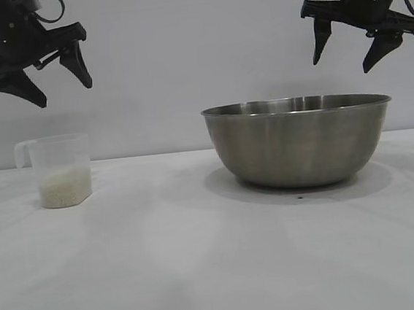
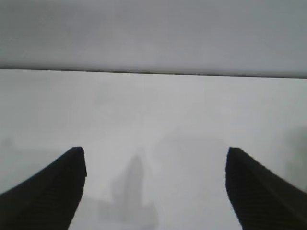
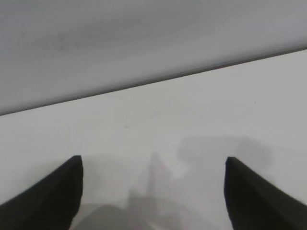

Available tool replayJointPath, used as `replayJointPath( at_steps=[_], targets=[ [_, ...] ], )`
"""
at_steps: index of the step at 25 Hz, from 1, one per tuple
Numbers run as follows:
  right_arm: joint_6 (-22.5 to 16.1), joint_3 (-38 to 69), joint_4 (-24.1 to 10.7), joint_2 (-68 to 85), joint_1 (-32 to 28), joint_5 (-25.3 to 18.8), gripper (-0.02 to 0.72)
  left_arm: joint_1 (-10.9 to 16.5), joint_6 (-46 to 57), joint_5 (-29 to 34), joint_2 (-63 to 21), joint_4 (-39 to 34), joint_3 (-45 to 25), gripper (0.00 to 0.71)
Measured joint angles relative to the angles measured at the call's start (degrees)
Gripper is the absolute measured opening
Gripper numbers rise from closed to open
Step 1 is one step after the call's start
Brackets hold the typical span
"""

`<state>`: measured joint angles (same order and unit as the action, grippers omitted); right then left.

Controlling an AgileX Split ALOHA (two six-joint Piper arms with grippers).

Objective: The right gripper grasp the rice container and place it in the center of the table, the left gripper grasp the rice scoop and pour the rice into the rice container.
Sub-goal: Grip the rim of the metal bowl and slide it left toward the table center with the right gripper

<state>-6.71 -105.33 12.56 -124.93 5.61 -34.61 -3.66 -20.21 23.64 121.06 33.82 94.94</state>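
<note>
Both grippers hang with fingers spread wide and empty, the left gripper (image 1: 56,76) at upper left above the rice scoop (image 1: 60,171), the right gripper (image 1: 351,47) at upper right over the rice container (image 1: 299,143) on the white bench (image 1: 202,258).

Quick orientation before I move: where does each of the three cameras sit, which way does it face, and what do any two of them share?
Exterior view: level with the table, facing both arms; left gripper open above the rice scoop, right gripper open above the rice container.
Left wrist view: looks down between its open fingers at bare table.
Right wrist view: same, its fingers framing table.
Shared: both wrist views show table and back wall.
</note>
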Motion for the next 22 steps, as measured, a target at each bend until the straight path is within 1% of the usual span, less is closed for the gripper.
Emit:
replayJointPath(
  at_steps=[12,15,19,22],
  targets=[
    [0.0,0.0,0.0,0.0,0.0,0.0,0.543,0.0,0.0,0.1,0.0,0.1,0.0,0.550],
    [0.7,0.0,-0.3,0.0,0.0,-0.1,0.543,0.0,0.0,0.1,0.0,0.1,0.0,0.550],
    [2.6,0.0,-1.3,0.4,0.0,-2.7,0.543,0.0,0.0,0.1,0.0,0.1,0.0,0.550],
    [3.0,0.0,-3.7,2.0,0.0,-5.9,0.543,0.0,0.0,0.2,0.0,0.1,0.0,0.550]
  ],
)
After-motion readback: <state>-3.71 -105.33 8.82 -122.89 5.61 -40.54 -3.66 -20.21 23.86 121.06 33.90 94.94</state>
